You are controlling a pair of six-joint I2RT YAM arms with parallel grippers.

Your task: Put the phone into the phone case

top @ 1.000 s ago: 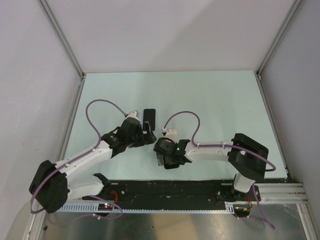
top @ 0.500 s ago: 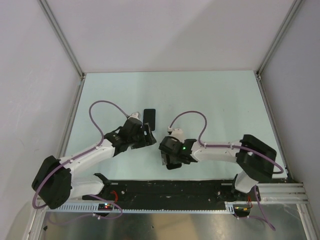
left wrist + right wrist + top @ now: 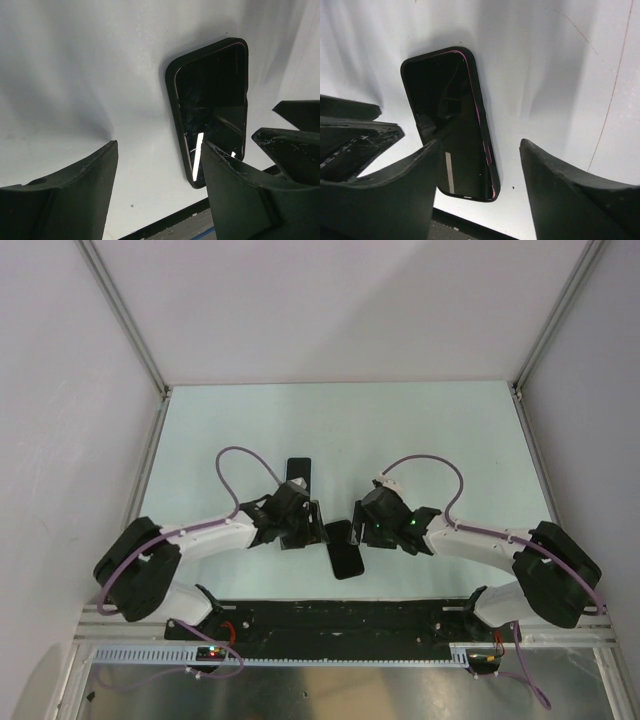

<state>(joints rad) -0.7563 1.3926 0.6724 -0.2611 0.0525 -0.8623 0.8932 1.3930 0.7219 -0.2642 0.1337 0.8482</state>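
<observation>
Phone (image 3: pixel 345 548) lies flat on the table (image 3: pixel 450 440), screen up, apparently seated inside the phone case (image 3: pixel 171 95). Left gripper (image 3: pixel 160 145) and right gripper (image 3: pixel 480 142) flank it, both wide and empty, probably to press the edges. The dark slab (image 3: pixel 298 471) behind is unidentifiable.

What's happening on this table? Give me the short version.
A dark phone lies flat, screen up, on the table near its front edge, between the two arms. The left hand and the right hand are both open, one on each side of it, gripping nothing. A raised rim runs round the screen, so it looks seated in its case, though that is not certain. A second dark slab lies further back, beyond the left arm; what it is I cannot tell.
</observation>
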